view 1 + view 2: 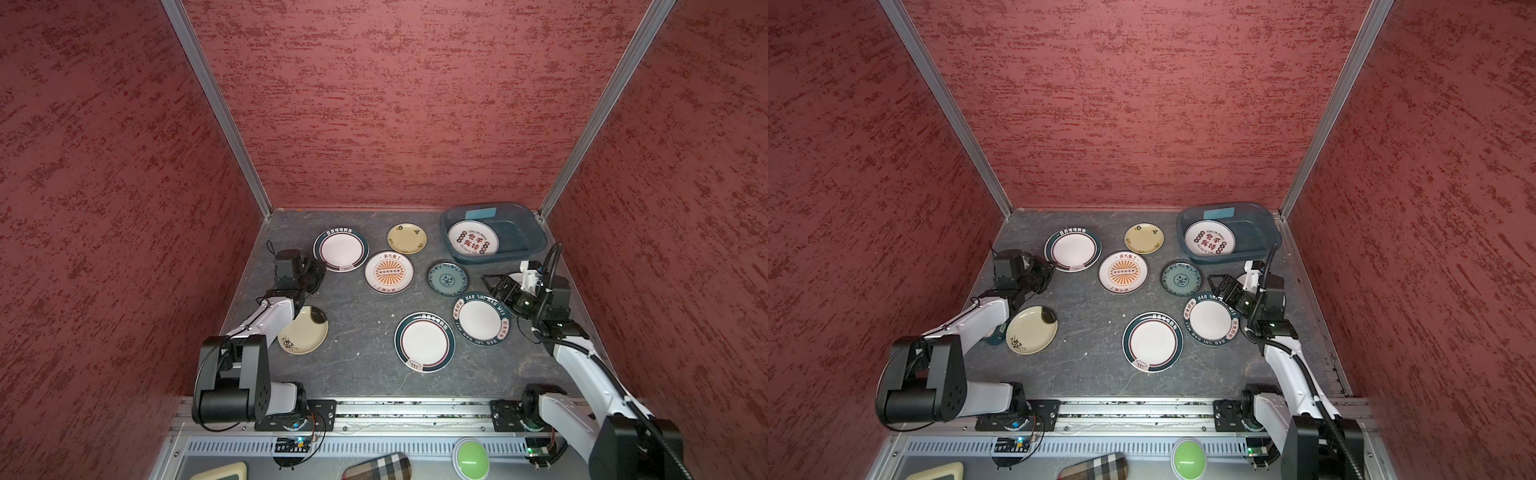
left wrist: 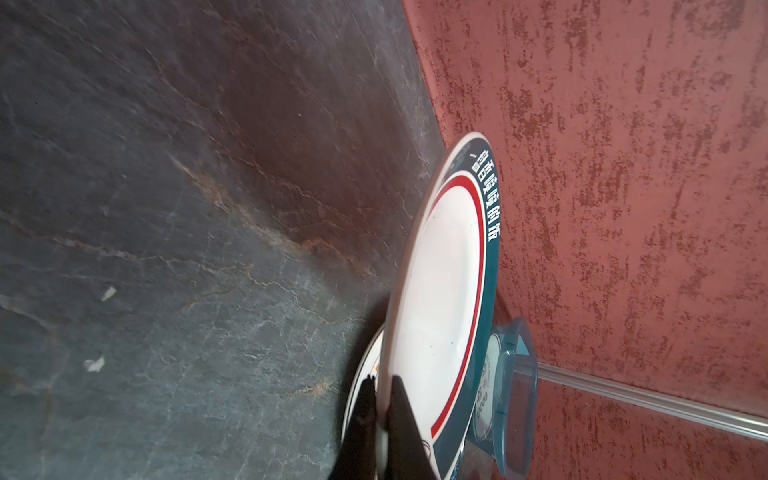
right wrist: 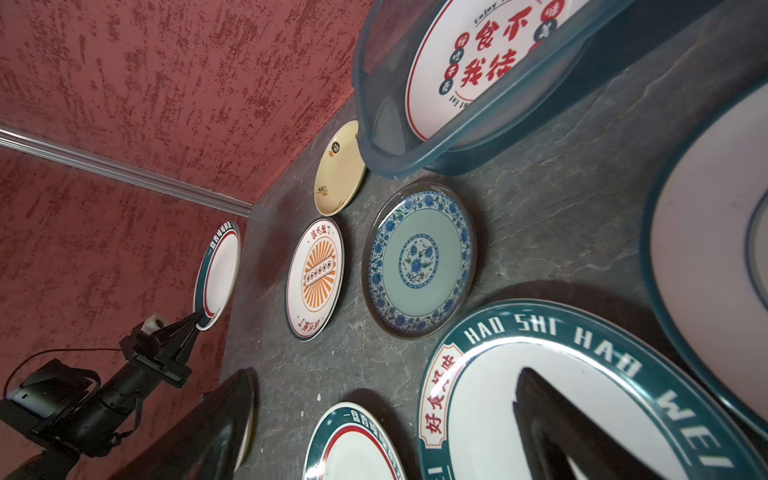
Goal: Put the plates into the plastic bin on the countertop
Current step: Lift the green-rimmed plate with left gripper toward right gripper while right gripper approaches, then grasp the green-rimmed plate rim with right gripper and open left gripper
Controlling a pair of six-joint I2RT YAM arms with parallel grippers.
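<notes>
Right now the left tool (image 1: 321, 271) is clenching the rim of a teal-rimmed white plate (image 1: 340, 249). That plate is tilting up at the gripped edge, well to the left of the plastic bin (image 1: 517, 237) across the counter (image 1: 365, 332). The bin is holding one red-character plate (image 1: 473, 237) at its left end. The right tool (image 1: 493, 286) is hanging released, jaws wide, just in front of the bin and over the edge of the HAO SHI HAO WEI plate (image 1: 480, 319). Between the bin and the gripped plate, the cream-yellow plate (image 1: 407, 238), the sunburst plate (image 1: 388, 272) and the small teal patterned plate (image 1: 447, 278) are lying flat. A second teal-rimmed plate (image 1: 424, 341) is lying farther in front of the bin.
</notes>
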